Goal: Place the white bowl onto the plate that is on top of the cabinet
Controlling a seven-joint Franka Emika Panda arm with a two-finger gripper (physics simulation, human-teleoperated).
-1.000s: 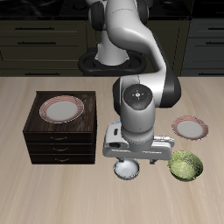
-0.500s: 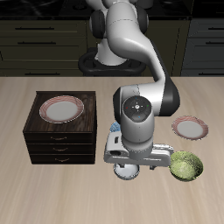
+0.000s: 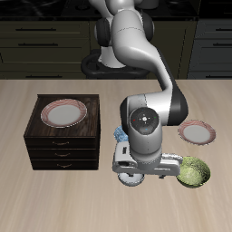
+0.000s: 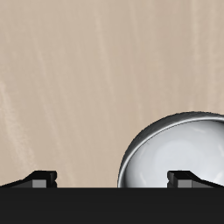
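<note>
Gripper sits low over the white bowl, jaws spread, gripping nothing. Bowl is on the table at the cabinet's 4 o'clock. Risk: bowl off-centre between the fingers, so closing may clip the rim and tip it.

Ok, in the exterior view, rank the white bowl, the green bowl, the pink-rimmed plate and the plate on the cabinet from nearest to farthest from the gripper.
From the gripper:
1. White bowl, directly beneath it.
2. Green bowl, beside it on the right.
3. Pink-rimmed plate, behind the green bowl.
4. Plate, up on the cabinet.
</note>
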